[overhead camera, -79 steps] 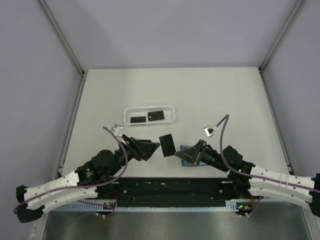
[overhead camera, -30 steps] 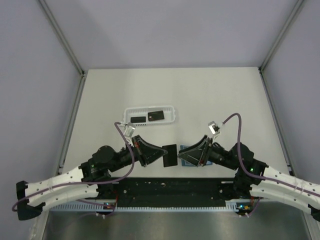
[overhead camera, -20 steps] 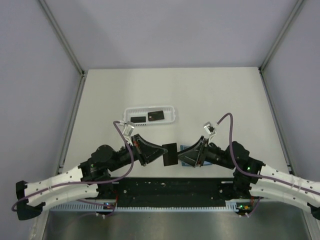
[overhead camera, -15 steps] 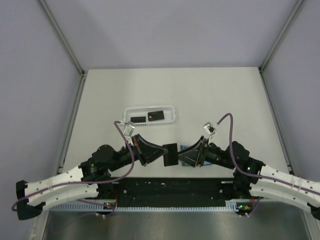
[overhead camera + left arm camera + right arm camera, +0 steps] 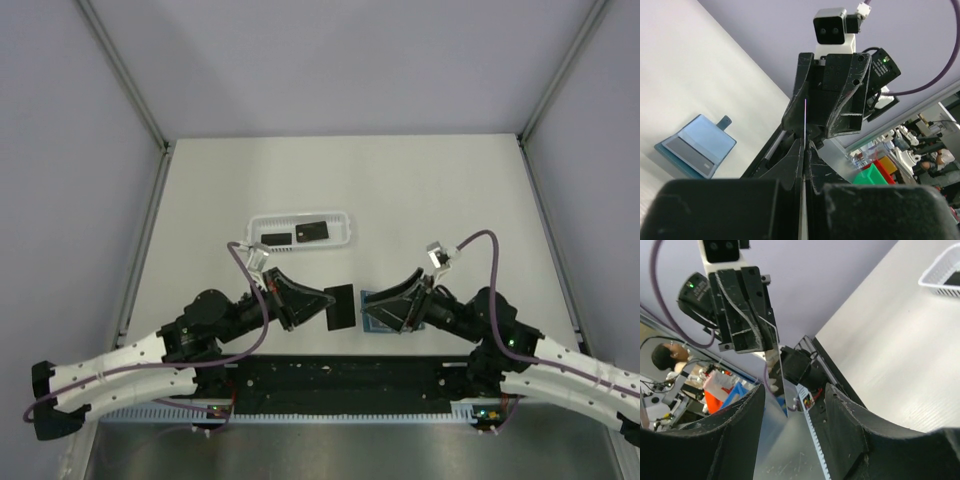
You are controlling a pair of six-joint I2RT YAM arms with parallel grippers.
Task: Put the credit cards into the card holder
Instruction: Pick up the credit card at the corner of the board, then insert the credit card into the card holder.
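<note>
- Credit cards (image 5: 313, 231): two lie in the white basket tray (image 5: 262, 222) near the middle of the pale table (image 5: 450, 190). A third is in the air, nearer the arm bases.
- Left gripper (image 5: 326, 304): clamped on one end of the third card (image 5: 340, 308), whose free end projects toward the right arm. The left wrist view sees this card edge-on as a thin line.
- Right gripper (image 5: 794, 395): fingers apart with nothing between them. It faces the left gripper and sits high, well above the holder.
- Card holder (image 5: 697, 145): teal-blue, lying opened flat on the table with its tab outward. It is held by neither arm and lies just beside the airborne card in the top view.
- Step in hand, as judged: passing the first card between the grippers in the air, with insertion not yet begun.
- Next move calls for closing the right gripper on the card's free end and opening the left. The right gripper would likely need to move in to grasp the card in the air.
</note>
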